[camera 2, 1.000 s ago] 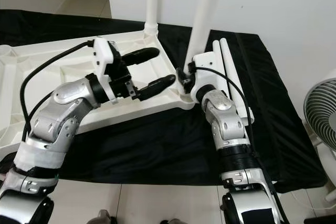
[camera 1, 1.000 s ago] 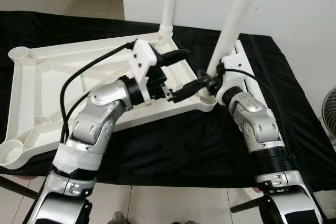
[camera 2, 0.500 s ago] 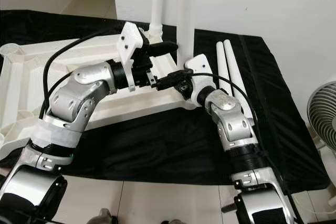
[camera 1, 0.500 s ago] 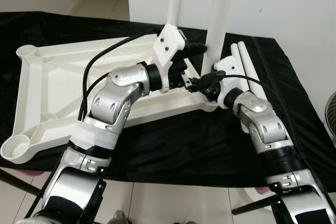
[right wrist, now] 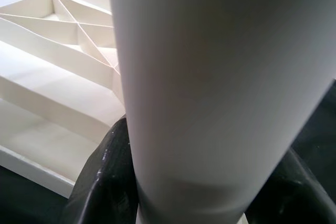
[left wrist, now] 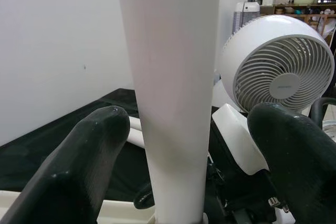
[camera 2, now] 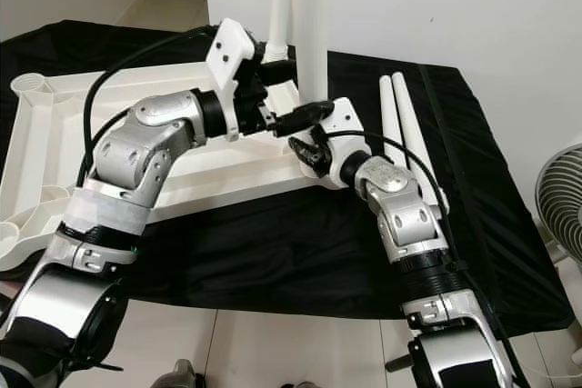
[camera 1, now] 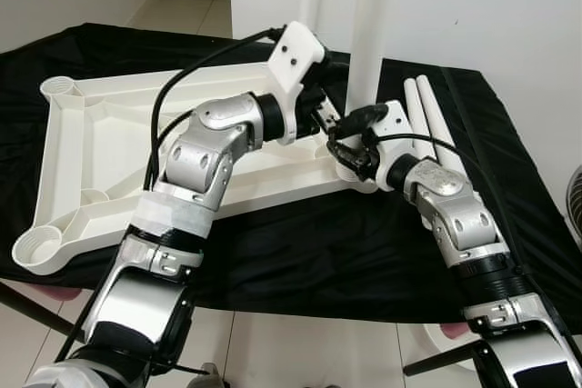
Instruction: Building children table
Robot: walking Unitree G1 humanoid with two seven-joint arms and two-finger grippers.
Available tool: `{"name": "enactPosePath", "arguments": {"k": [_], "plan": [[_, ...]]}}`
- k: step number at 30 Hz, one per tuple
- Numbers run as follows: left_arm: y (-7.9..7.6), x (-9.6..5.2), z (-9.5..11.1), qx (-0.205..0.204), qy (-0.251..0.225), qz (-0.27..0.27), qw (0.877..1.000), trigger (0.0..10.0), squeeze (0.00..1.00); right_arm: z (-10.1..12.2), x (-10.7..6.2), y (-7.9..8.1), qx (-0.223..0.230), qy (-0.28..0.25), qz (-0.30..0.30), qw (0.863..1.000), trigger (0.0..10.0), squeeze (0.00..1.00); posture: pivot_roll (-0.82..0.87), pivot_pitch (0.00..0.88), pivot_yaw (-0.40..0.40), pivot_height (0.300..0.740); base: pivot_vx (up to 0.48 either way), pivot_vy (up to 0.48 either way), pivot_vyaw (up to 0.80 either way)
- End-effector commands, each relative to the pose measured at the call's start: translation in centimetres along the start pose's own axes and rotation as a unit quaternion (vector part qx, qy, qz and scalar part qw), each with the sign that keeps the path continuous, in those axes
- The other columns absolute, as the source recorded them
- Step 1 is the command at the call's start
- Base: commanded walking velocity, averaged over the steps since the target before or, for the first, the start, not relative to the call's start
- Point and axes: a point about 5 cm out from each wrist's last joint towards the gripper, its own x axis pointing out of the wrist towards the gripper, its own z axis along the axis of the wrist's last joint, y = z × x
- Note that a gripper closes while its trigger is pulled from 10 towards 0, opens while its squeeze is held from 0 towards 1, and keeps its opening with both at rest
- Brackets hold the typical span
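White tabletop [camera 1: 109, 143]: two upright legs [camera 1: 371, 24], two loose legs [camera 1: 435, 129]; right gripper [camera 1: 350, 134] clamped on leg, left gripper [camera 1: 332, 88] apart.

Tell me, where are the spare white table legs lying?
The two spare legs lie side by side on the black cloth, to the robot's right of the upside-down tabletop, just beyond its right forearm.

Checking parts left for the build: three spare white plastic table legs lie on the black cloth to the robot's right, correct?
Not three: two spare white plastic table legs lie side by side on the black cloth to the robot's right, as the right eye view shows.
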Motion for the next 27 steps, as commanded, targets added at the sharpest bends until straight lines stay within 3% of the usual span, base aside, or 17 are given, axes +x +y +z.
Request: {"name": "enactPosePath", "arguments": {"k": [1, 10, 16, 17, 18, 19, 20, 21, 27], "plan": [[1.3, 0.2, 0.5, -0.018, -0.01, 0.11, 0.994, 10.0, 0.0, -0.2, -0.3, 0.3, -0.005, -0.002, 0.01, 1.0, 10.0, 0.0, 0.16, 0.03, -0.058, 0.74, 0.0, 0.0, 0.0], [1.3, 1.3, 2.5, -0.068, -0.055, 0.09, 0.992, 10.0, 0.0, -1.0, -0.4, 1.5, -0.022, 0.006, 0.041, 0.999, 10.0, 0.0, 0.16, 0.017, -0.053, 0.74, 0.0, 0.0, 0.0], [1.0, 1.5, 2.7, -0.072, -0.059, 0.085, 0.992, 10.0, 0.0, -1.0, -0.3, 1.6, -0.021, 0.004, 0.04, 0.999, 10.0, 0.0, 0.16, 0.013, -0.051, 0.74, 0.0, 0.0, 0.0], [1.0, 1.5, 2.7, -0.074, -0.06, 0.085, 0.992, 4.9, 0.0, -1.0, -0.3, 1.6, -0.022, 0.003, 0.039, 0.999, 10.0, 0.0, 0.16, 0.013, -0.051, 0.74, 0.0, 0.0, 0.0], [1.0, 1.5, 2.7, -0.074, -0.06, 0.085, 0.992, 4.9, 0.0, -1.0, -0.3, 1.6, -0.022, 0.003, 0.039, 0.999, 10.0, 0.0, 0.16, 0.013, -0.051, 0.74, 0.0, 0.0, 0.0], [1.0, 1.5, 2.7, -0.077, -0.06, 0.085, 0.992, 1.1, 0.0, -0.9, -0.3, 1.5, -0.022, 0.0, 0.034, 0.999, 10.0, 0.0, 0.16, 0.013, -0.05, 0.74, 0.0, 0.0, 0.0], [1.0, 1.5, 2.7, -0.077, -0.06, 0.085, 0.992, 1.1, 0.0, -0.9, -0.3, 1.5, -0.022, 0.0, 0.034, 0.999, 10.0, 0.0, 0.16, 0.013, -0.05, 0.74, 0.0, 0.0, 0.0], [1.0, 1.6, 2.7, -0.081, -0.061, 0.084, 0.991, 0.0, 0.0, -0.7, -0.2, 1.3, -0.02, -0.005, 0.023, 1.0, 10.0, 0.0, 0.16, 0.012, -0.05, 0.74, 0.0, 0.0, 0.0], [0.8, 1.7, 2.8, -0.087, -0.063, 0.077, 0.991, 0.0, 0.0, -0.5, 0.1, 0.7, -0.014, -0.016, -0.015, 1.0, 10.0, 0.0, 0.16, 0.018, -0.049, 0.74, 0.0, 0.0, 0.0]]}}
